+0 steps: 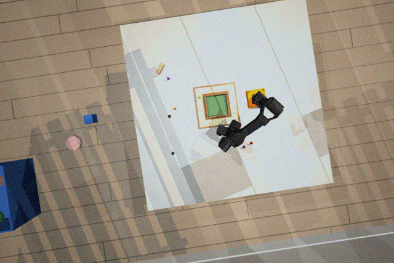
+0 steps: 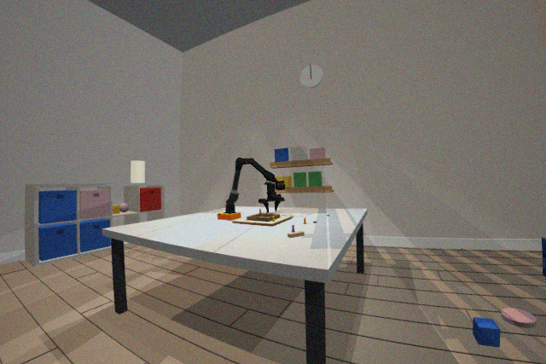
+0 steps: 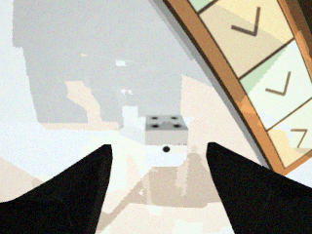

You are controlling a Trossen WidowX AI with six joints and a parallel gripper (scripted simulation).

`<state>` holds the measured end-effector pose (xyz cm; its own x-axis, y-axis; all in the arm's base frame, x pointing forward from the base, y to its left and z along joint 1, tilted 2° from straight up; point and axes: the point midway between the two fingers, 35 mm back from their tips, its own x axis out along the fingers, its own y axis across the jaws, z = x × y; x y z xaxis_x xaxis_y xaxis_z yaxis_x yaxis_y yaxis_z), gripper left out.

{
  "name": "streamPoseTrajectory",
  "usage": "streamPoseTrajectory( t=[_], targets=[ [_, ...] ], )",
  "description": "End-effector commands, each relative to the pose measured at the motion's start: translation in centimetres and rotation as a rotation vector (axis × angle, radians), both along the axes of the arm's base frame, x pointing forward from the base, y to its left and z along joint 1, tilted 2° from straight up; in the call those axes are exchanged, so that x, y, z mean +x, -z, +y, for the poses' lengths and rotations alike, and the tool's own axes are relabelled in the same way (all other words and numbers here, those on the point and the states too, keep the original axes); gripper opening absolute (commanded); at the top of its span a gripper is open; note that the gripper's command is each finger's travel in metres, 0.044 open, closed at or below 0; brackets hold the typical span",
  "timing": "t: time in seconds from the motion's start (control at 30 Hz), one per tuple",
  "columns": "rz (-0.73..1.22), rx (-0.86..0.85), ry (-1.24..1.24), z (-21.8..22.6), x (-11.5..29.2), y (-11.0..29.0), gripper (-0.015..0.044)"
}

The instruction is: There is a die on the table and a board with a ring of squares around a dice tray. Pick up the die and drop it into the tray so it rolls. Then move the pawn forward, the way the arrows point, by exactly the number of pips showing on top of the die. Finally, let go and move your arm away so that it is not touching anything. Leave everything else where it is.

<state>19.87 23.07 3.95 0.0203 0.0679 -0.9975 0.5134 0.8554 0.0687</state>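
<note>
A white die lies on the table just outside the board, between and beyond my fingertips in the wrist view. One face shows four pips and another one pip. My gripper is open and empty above the table, its fingers on either side of the die in the wrist view without touching it. The board has arrowed squares around the green-floored tray. A yellow pawn stands on the board's left column in the top view. The arm hides the die there.
A purple piece and a red piece stand near the gripper. Another purple piece, a wooden block, an orange piece and two dark pieces lie left of the board.
</note>
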Motion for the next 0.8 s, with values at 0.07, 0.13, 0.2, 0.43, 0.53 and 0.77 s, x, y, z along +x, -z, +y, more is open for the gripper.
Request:
streamPoseTrajectory(
  t=[0.07,0.13,0.2,0.43,0.53,0.77],
  targets=[
    [0.011,-0.007,0.005,-0.2,-0.3,1.2,0.0275],
    [0.011,-0.007,0.005,-0.2,-0.3,1.5,0.0275],
    [0.011,-0.007,0.005,-0.1,-0.3,1.8,0.0275],
    [0.011,-0.007,0.005,-0.1,-0.3,1.9,0.0144],
    [0.011,-0.007,0.005,-0.1,-0.3,1.9,0.0124],
    [0.011,-0.007,0.005,-0.1,-0.3,1.9,0.0057]
  ],
)
